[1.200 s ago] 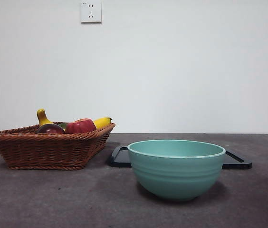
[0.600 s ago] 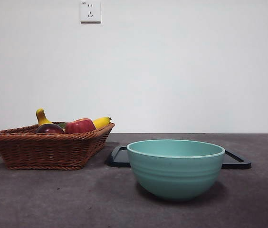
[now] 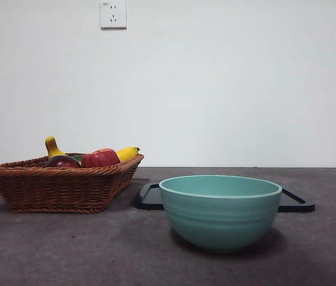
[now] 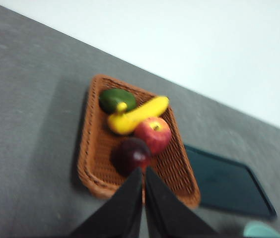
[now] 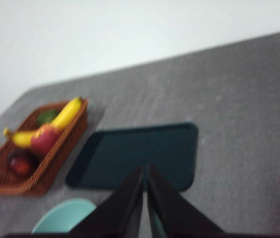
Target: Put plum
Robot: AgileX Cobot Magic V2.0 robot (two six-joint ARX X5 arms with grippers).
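Front view: wicker basket [image 3: 55, 187] holds plum [image 3: 62, 161], apple [image 3: 100, 158], banana [image 3: 126, 154].

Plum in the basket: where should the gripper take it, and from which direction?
Grip the plum across its round middle, coming straight down from above. It lies low in the wicker basket, whose wall blocks a side approach, and the red apple touches or nearly touches it on one side. Probably set the jaws so neither drops between plum and apple. The left gripper, shut, is nearest.
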